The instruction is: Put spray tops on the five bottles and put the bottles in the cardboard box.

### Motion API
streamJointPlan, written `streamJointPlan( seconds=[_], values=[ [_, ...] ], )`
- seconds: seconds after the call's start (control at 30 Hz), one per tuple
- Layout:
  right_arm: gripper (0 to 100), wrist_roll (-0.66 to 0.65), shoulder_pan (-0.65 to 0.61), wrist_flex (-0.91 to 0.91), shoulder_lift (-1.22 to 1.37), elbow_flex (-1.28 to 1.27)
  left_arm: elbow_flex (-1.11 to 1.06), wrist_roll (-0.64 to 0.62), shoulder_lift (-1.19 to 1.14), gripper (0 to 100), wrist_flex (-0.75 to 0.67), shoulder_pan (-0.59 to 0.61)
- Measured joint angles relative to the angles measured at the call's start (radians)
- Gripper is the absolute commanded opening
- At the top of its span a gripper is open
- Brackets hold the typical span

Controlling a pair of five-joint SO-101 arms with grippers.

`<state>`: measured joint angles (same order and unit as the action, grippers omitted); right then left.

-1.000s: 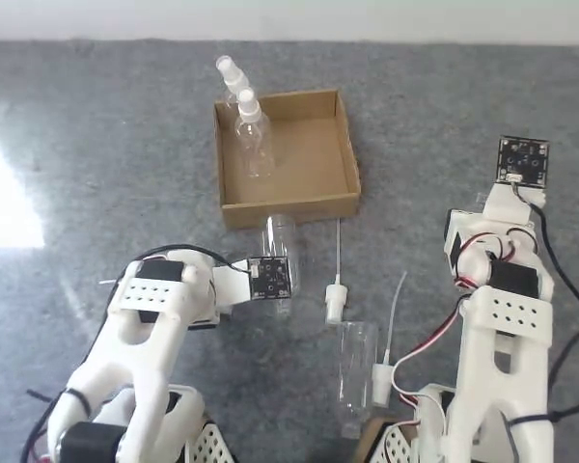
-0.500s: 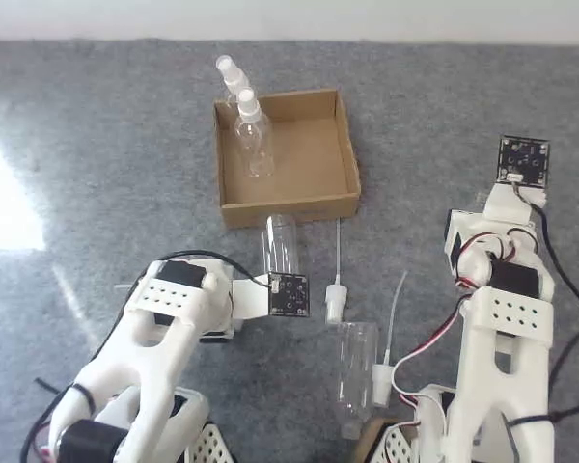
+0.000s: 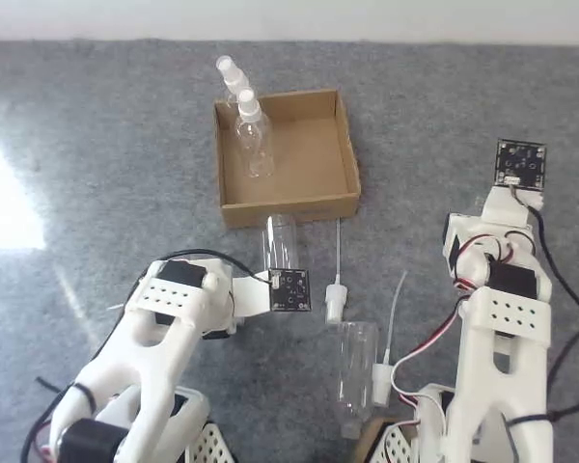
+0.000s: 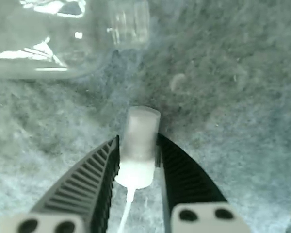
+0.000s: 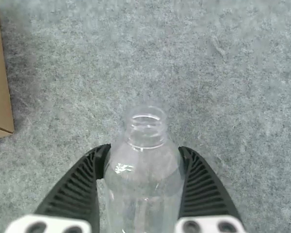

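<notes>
Where grey speckled tabletop (image 3: 96,116) ends beyond cardboard box (image 3: 288,208), pale wall (image 3: 386,19) strip.

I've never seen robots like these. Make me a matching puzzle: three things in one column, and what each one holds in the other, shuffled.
Column one:
1. left gripper
2. right gripper
3. brown cardboard box

Column two:
A. capped clear plastic bottle
B. white spray top
C. open-necked clear plastic bottle

Pairs: 1-B, 2-C, 3-A.
</notes>
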<state>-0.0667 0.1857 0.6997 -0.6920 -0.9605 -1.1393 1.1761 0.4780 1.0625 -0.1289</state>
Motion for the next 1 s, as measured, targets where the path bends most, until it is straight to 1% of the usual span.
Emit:
streamJointPlan(
  seconds=[0.2, 0.33, 0.53, 0.67, 0.73, 0.83, 0.93, 1.0],
  values=[
    [3.7, 0.000, 0.000, 0.000, 0.000, 0.000, 0.000, -0.077, 0.000, 6, 0.000, -0.005],
    [3.7, 0.000, 0.000, 0.000, 0.000, 0.000, 0.000, -0.137, 0.000, 4, -0.002, -0.005],
    [3.7, 0.000, 0.000, 0.000, 0.000, 0.000, 0.002, -0.178, 0.000, 13, -0.003, -0.005],
    [3.7, 0.000, 0.000, 0.000, 0.000, 0.000, 0.002, -0.178, -0.002, 12, -0.008, -0.009],
    [3.7, 0.000, 0.000, 0.000, 0.000, 0.000, 0.002, -0.207, -0.006, 12, -0.008, -0.021],
    [3.7, 0.000, 0.000, 0.000, 0.000, 0.000, 0.018, -0.255, -0.063, 11, -0.005, -0.028],
    [3.7, 0.000, 0.000, 0.000, 0.000, 0.000, 0.086, -0.267, -0.170, 11, 0.023, -0.028],
    [3.7, 0.000, 0.000, 0.000, 0.000, 0.000, 0.141, -0.275, -0.244, 9, 0.051, -0.028]
  ],
)
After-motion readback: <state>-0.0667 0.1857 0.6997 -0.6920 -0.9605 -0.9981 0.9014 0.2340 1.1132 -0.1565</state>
